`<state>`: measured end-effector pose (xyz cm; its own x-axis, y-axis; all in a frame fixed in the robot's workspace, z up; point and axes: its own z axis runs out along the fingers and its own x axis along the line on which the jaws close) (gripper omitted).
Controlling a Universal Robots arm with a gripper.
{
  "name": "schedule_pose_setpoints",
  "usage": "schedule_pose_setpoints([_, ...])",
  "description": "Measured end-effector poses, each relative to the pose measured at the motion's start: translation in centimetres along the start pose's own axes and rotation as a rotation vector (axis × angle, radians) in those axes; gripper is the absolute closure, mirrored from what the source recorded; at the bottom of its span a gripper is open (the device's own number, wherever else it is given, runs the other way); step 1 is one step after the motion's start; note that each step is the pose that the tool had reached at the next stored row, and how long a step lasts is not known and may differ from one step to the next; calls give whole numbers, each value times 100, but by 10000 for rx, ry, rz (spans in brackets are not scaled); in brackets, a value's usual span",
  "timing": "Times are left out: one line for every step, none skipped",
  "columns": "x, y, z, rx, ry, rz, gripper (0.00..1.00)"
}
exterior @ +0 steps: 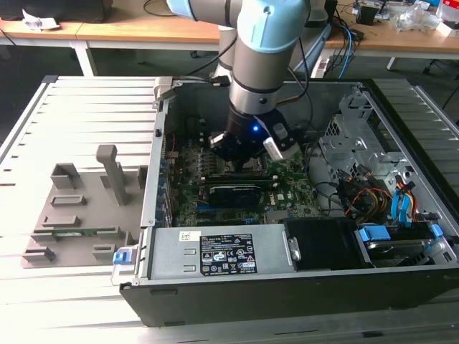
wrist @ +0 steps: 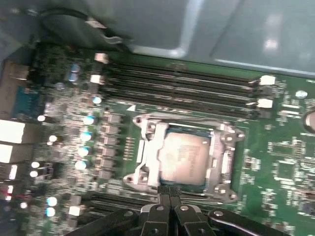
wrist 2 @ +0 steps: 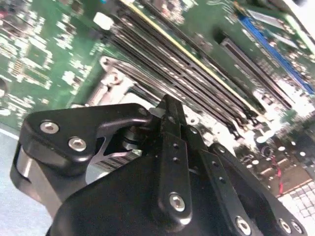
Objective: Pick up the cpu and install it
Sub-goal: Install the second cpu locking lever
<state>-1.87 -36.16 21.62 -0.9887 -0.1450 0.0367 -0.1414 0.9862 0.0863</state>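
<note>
The cpu (wrist: 184,158), a silvery square chip, lies flat inside the metal-framed socket (wrist: 147,147) on the green motherboard (wrist: 280,162). My gripper (wrist: 170,191) hangs just over the socket's edge with its two black fingers pressed together and nothing between them. In the second wrist view the gripper (wrist 2: 170,112) tapers to a point above the socket frame (wrist 2: 110,81), and its black body hides the chip. In the exterior view the gripper (exterior: 242,156) reaches down into the open computer case (exterior: 237,308), over the middle of the board.
Rows of dark memory slots (wrist: 182,86) run beside the socket. A drive cage (exterior: 358,143) and coloured cables (exterior: 373,201) fill the case on the exterior view's right. A grey fixture block (exterior: 79,215) sits on the slatted table on the exterior view's left.
</note>
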Motion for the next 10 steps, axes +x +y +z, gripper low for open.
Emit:
schedule_pose_setpoints([-47, 25, -5, 42, 7, 1, 89])
schedule_pose_setpoints([-68, 48, -17, 68, 10, 3, 89])
schedule_pose_setpoints([-85, 89, -70, 106, 16, 6, 89])
schedule_pose_setpoints([-88, 110, -101, 126, 19, 6, 89])
schedule_pose_setpoints([-91, 133, -129, 139, 20, 6, 89])
schedule_pose_setpoints([-94, 174, -183, 154, 22, 7, 89])
schedule_pose_setpoints([-102, 225, -230, 182, 27, 9, 89])
schedule_pose_setpoints([-104, 250, -279, 198, 29, 10, 89])
schedule_pose_setpoints([-105, 260, -333, 212, 32, 9, 89])
schedule_pose_setpoints([-102, 272, -428, 228, 33, 11, 89])
